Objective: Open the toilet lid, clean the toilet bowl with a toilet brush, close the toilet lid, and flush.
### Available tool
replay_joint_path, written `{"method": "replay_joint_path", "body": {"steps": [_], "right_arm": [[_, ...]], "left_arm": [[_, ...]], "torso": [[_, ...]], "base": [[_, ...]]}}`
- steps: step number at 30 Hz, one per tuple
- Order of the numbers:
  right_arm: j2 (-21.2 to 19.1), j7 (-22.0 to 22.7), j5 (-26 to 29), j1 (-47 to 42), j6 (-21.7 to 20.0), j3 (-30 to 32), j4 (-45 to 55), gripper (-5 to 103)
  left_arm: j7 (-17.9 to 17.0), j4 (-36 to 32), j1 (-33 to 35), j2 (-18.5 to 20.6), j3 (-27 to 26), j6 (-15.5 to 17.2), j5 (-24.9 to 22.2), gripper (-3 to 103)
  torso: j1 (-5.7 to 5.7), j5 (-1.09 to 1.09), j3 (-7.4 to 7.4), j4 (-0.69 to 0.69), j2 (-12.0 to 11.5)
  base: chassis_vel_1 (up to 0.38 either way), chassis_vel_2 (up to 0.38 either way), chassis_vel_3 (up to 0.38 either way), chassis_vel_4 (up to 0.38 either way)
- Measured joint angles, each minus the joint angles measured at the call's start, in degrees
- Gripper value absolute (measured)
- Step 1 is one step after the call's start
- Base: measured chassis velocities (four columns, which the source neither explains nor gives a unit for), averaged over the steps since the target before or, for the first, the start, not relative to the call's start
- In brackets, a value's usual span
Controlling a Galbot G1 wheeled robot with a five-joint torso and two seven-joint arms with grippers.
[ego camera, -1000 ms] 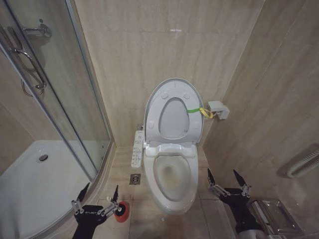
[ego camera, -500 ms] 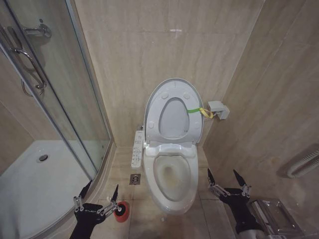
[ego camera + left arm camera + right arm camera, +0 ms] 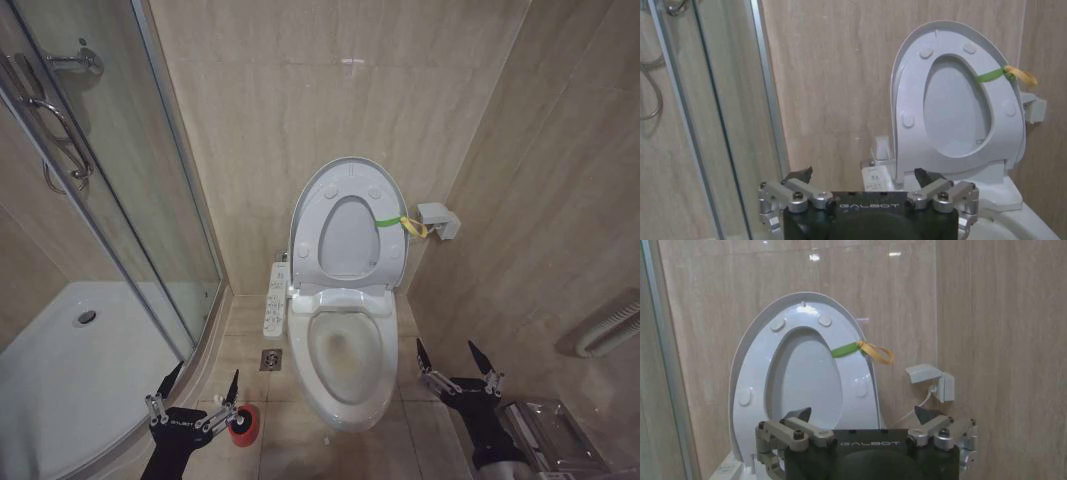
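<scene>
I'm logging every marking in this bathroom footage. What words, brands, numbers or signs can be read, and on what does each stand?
"GALBOT": on the black body of the left gripper, in its wrist view.
"GALBOT": on the black body of the right gripper, in its wrist view.
Print on the left gripper's body in the head view: too small to read.
Button markings on the white control panel beside the toilet bowl: too small to read.

Left gripper (image 3: 196,393) (fingers spread) has barely moved in the head view, staying just beside the red brush holder (image 3: 243,424).
</scene>
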Motion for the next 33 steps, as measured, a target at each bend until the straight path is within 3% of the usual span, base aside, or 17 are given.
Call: {"method": "replay_joint_path", "body": {"steps": [33], "right_arm": [[0.0, 0.0, 0.0, 0.0, 0.0, 0.0, 0.0, 100]], "left_arm": [[-0.1, 0.1, 0.0, 0.0, 0.0, 0.0, 0.0, 99]], "torso": [[0.00, 0.00, 0.00, 0.00, 0.0]], "base": [[0.000, 0.000, 0.000, 0.000]]}}
